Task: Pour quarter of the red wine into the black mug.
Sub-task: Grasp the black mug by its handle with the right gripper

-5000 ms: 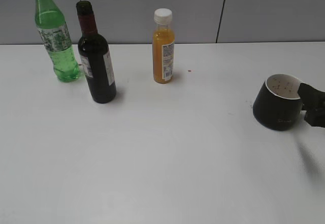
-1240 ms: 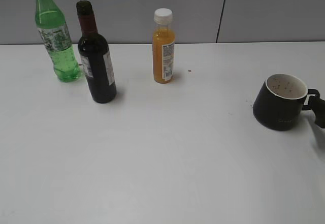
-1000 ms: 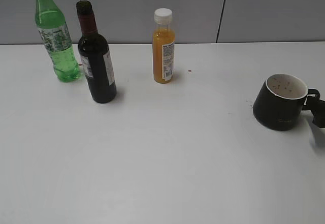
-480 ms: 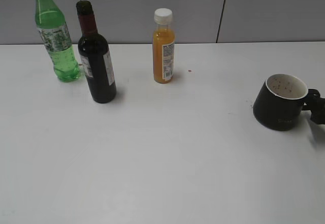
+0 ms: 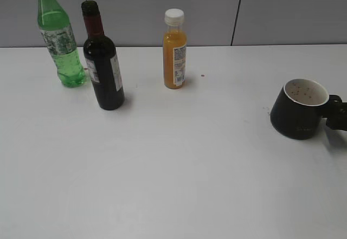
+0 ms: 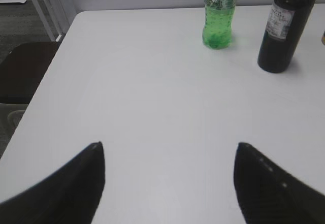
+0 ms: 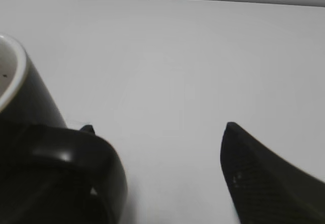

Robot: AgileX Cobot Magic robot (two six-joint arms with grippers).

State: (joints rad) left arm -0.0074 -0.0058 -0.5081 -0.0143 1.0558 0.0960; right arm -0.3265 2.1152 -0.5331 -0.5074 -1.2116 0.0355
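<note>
The red wine bottle (image 5: 103, 60), dark glass with a maroon foil neck and a white label, stands upright at the back left; it also shows in the left wrist view (image 6: 282, 31). The black mug (image 5: 298, 109), white and speckled inside, stands upright at the right. My right gripper (image 5: 337, 118) is at the mug's handle by the right edge. In the right wrist view the gripper (image 7: 158, 127) is open, with the mug (image 7: 20, 97) and its handle (image 7: 66, 173) against the left finger. My left gripper (image 6: 167, 148) is open and empty over bare table, well short of the bottles.
A green plastic soda bottle (image 5: 57, 33) stands left of the wine, close to it. A small orange juice bottle (image 5: 174, 49) with a white cap stands at the back middle. The white table (image 5: 179, 163) meets a grey wall behind. The table's left edge (image 6: 51, 61) shows in the left wrist view.
My right gripper moved down to the mug's handle. The mug and bottles have stayed in place.
</note>
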